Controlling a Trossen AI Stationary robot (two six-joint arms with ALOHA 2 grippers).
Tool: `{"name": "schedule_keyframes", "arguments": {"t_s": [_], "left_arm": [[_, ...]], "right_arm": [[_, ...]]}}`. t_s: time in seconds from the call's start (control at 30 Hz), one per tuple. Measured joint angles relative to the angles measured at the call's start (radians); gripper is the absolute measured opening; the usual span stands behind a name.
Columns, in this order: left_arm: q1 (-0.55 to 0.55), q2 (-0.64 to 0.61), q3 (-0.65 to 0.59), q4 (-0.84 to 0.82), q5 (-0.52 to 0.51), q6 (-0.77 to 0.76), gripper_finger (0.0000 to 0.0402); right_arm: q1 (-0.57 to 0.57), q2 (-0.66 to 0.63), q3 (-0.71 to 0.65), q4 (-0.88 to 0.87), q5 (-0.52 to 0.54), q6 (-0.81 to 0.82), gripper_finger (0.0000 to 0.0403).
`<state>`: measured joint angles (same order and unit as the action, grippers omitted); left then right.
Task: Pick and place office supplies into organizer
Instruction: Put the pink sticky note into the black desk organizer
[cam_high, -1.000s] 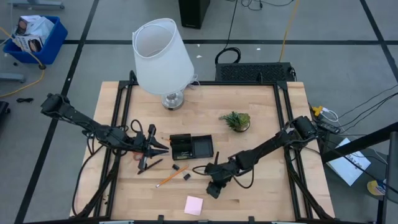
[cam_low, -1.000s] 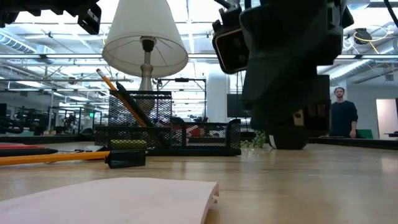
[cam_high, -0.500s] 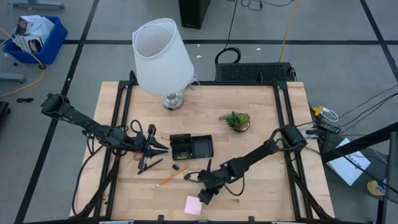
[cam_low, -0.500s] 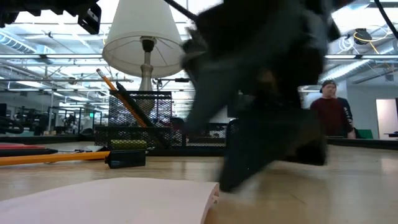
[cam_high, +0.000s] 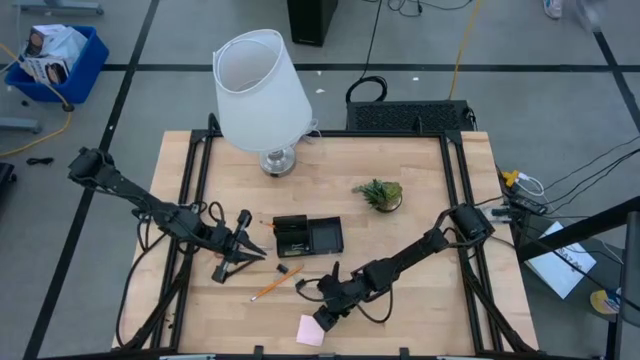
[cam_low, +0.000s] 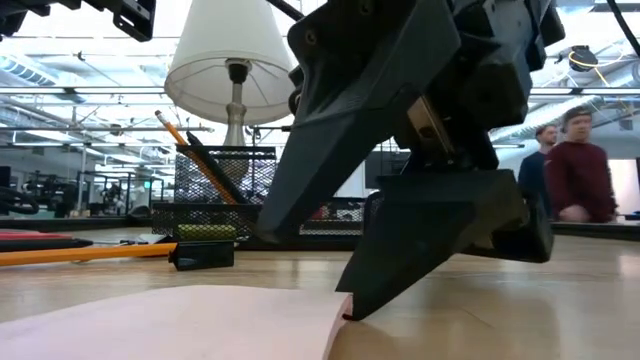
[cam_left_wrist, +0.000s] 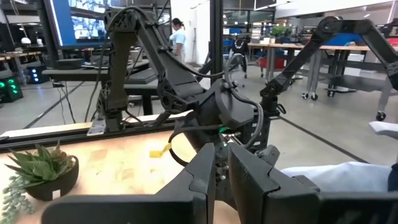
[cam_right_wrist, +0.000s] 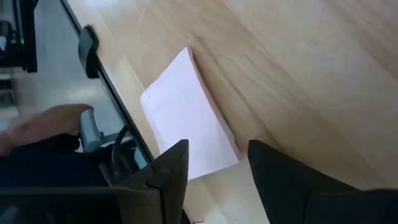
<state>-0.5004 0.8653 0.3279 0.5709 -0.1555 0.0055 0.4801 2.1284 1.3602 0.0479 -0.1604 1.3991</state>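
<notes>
The square pink sticky-note pad (cam_high: 309, 331) lies flat near the table's near edge, also seen in the low view (cam_low: 170, 320) and the right wrist view (cam_right_wrist: 186, 121). My right gripper (cam_high: 322, 317) (cam_right_wrist: 217, 180) is open, low over the table at the pad's right edge, fingers slanting down toward it. The black organizer (cam_high: 310, 237) sits mid-table; a pencil and a pen stand in its mesh cup (cam_low: 225, 185). An orange pencil (cam_high: 270, 286) and small black bits (cam_high: 284, 270) lie in front of it. My left gripper (cam_high: 250, 246) (cam_left_wrist: 219, 177) is shut, left of the organizer. My right gripper comes at the pad slanting down from the table's right. One fingertip (cam_low: 352, 308) stands on the table right at the pad's right edge (cam_low: 335, 312). I cannot tell whether it touches the pad. The pad lies flat.
A big white lamp (cam_high: 260, 88) stands at the far left of the table and a small green plant (cam_high: 380, 193) at the far right. Dark pens (cam_high: 223, 270) lie under the left gripper. People walk in the room beyond the table (cam_low: 575, 165).
My right gripper has moved toward the table's left and near edge and come down beside the pink pad, staying open. My left gripper has shifted a little toward the near edge. The pad has stayed where it was.
</notes>
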Motion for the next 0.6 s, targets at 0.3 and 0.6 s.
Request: {"name": "schedule_keyframes", "arguments": {"t_s": [0.3, 0.6], "left_arm": [[0.0, 0.0, 0.0, 0.0, 0.0, 0.0, 0.0049], [0.0, 0.0, 0.0, 0.001, -0.001, -0.001, 0.0049]], "right_arm": [[0.025, 0.003, -0.001, 0.05, 0.028, 0.024, 0.0164], [0.028, 0.03, -0.002, 0.097, 0.025, 0.002, 0.015]]}}
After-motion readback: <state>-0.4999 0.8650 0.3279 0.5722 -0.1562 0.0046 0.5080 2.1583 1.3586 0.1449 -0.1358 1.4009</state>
